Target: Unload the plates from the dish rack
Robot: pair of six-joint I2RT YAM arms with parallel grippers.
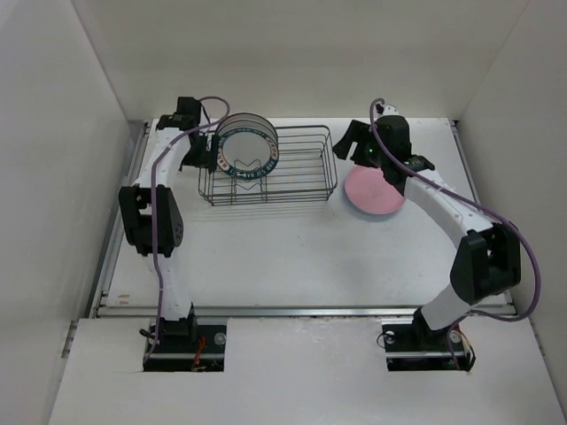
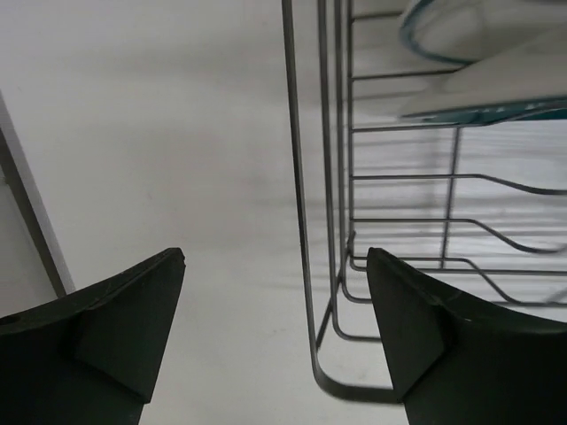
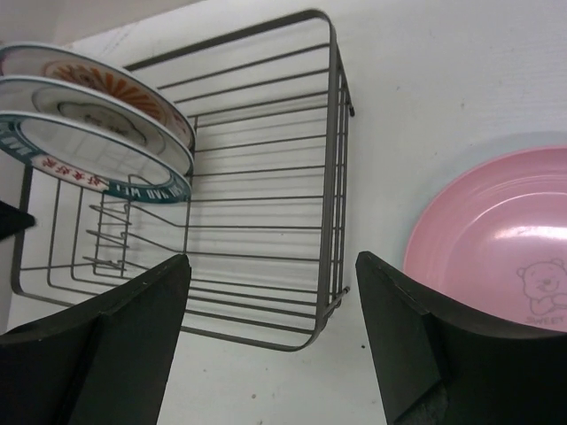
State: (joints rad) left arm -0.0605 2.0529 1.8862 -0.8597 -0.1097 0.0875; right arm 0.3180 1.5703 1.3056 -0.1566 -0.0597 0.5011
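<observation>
The dish rack [image 1: 288, 173] is a dark wire basket at the table's middle back. Three plates stand in its left end: one with an orange centre [image 3: 104, 74], a white one with a thin dark rim [image 3: 93, 108], and one with a blue patterned rim [image 1: 247, 152], nearest the right gripper. The pink plate [image 1: 372, 193] lies flat right of the rack on the table. My left gripper [image 1: 202, 150] is open and empty at the rack's left end; its wires [image 2: 312, 266] show between the fingers. My right gripper [image 1: 348, 142] is open and empty above the rack's right end.
White walls close in the table on the left, back and right. A metal rail [image 1: 301, 310] runs along the near edge in front of the arm bases. The rack's right half [image 3: 257, 195] holds no plates.
</observation>
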